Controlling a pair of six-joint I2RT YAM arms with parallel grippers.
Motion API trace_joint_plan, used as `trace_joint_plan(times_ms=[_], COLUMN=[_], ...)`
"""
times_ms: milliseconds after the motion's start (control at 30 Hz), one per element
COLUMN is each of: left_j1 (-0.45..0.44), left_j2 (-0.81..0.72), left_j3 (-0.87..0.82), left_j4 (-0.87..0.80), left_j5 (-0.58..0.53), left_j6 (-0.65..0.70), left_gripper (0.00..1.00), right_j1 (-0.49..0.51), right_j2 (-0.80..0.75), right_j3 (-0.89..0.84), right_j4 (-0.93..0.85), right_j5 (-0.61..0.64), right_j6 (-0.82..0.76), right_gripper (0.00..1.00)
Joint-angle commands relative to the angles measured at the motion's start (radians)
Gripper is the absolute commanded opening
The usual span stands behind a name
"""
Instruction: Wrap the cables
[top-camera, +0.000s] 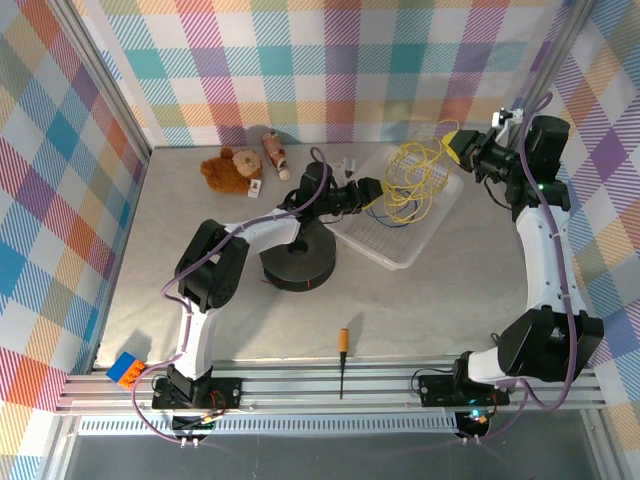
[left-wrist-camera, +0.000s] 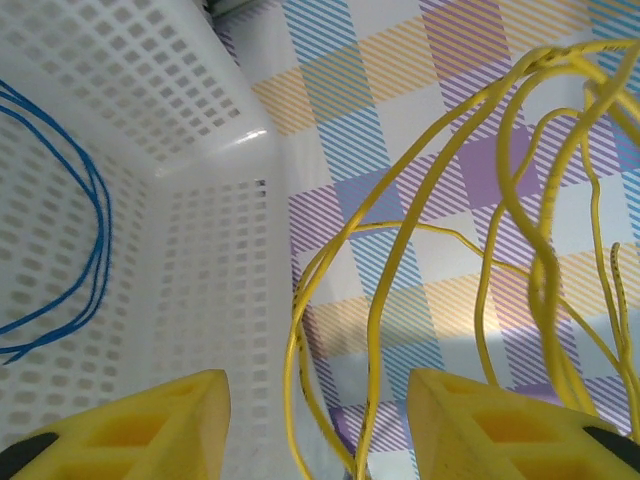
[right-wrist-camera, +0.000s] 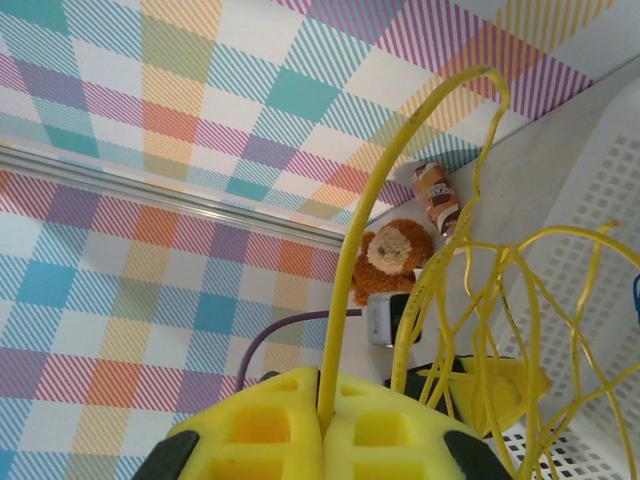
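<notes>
Cables pinched betw. pressed-together R gripper fingers; loose loops betw. spread L gripper fingers, white basket beyond.

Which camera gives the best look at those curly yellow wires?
The overhead view: the yellow wires show as a whole looped bundle above the white basket. The left wrist view gives close strands inside the open left gripper; the right wrist view, one strand pinched in the shut right gripper.

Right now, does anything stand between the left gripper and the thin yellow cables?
Nothing visible does: the thin yellow cables hang inside the left gripper, between its open jaws, beside the white perforated plastic basket.
</notes>
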Motion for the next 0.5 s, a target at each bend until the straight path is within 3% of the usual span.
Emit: trace_joint_plan(times_ms=[0,167,267,333,433,467], left_j1=[-0.020,-0.038,-0.049,-0.052,-0.048,-0.043], left_j2=[0.023,0.042,0.052,0.060,0.047,0.033], left_j3=[0.048,0.050,0.049,0.044,0.022,0.008], left_j4=[0.074,0.110,0.161,0.214,0.234,0.228], left_j5=[0.029,0.032,0.030,0.026,0.001,-0.012], left_j6=[-0.032,-0.050,-0.075,-0.104,-0.116,-0.111], left_gripper=[0.49,0.45,0.37,0.27,0.02,0.00], right_j1=[-0.006,-0.006,-0.006,-0.006,-0.007,-0.007], right_j2=[0.003,0.003,0.004,0.004,-0.001,-0.003], right_j3=[-0.003,-0.007,-0.013,-0.017,-0.008,0.002], right_j4=[0.081,0.093,0.105,0.105,0.071,0.040], right_j5=[-0.051,-0.057,-0.063,-0.063,-0.058,-0.048], right_j6=[0.044,0.059,0.070,0.073,0.050,0.028], right_gripper=[0.00,0.00,0.00,0.00,0.00,0.00])
